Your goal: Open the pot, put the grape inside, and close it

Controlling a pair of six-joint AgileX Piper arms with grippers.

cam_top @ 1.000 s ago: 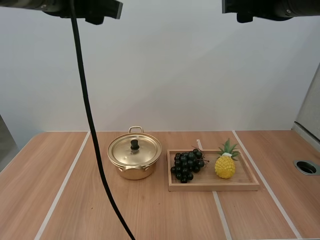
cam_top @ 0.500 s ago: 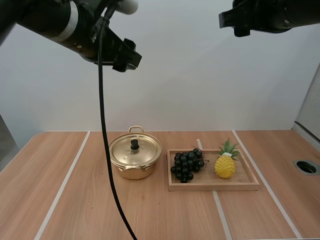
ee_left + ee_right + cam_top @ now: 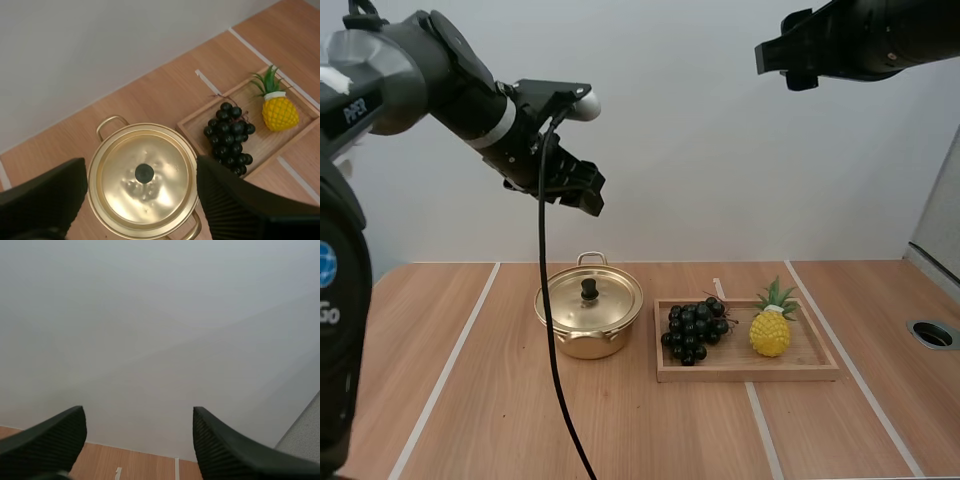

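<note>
**Left pincer** (image 3: 140,165): hangs in the air high above the pot (image 3: 588,318). Its two fingers are spread wide with their ribbed inner faces turned to each other. It grips nothing and touches nothing. In the left wrist view the pot lies far below, between the fingers.

**Pot:** gold-coloured, with two loop handles, standing on the tabletop (image 3: 470,400). The lid (image 3: 605,300) is seated on it, with a black knob (image 3: 589,290) at its centre.

**Wooden tray** (image 3: 745,373): just beside the pot on its right.

**Grapes** (image 3: 695,330): a dark bunch lying in the tray's left end, the end nearest the pot.

**Pineapple** (image 3: 770,330): lies on its side in the tray to the right of the grapes.

**Right pincer** (image 3: 137,412): high above the right side of the tabletop. Its fingers stand wide apart and empty, facing the pale wall.
</note>
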